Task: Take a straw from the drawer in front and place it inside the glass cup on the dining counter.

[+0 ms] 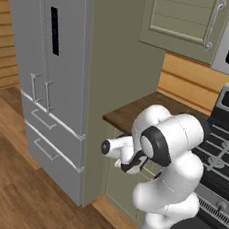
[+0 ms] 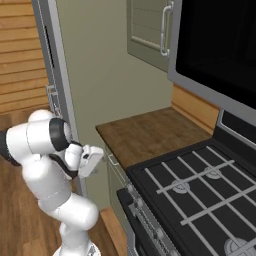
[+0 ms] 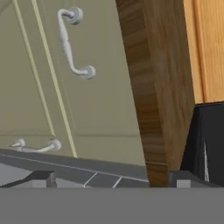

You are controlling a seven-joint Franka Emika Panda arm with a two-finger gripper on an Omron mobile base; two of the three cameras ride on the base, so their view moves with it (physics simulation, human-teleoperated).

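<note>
End effector (image 2: pixel 95 161) released, jaws wide, nothing between them, facing the drawer (image 3: pixel 83 65), shut, at about ten o'clock in the hand view. The straw is presumably inside. It looks light, thin and slippery: best pinched mid-length, gently.

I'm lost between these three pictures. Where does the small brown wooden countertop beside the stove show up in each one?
Left base view: the countertop sits middle right, partly behind the white arm.
Right base view: the countertop lies at the centre, seen from above.
Hand view: this picture is rolled, so the countertop runs as a tall wood-grain strip right of centre.
Shared landmark: the black stove adjoins it in every view.
</note>
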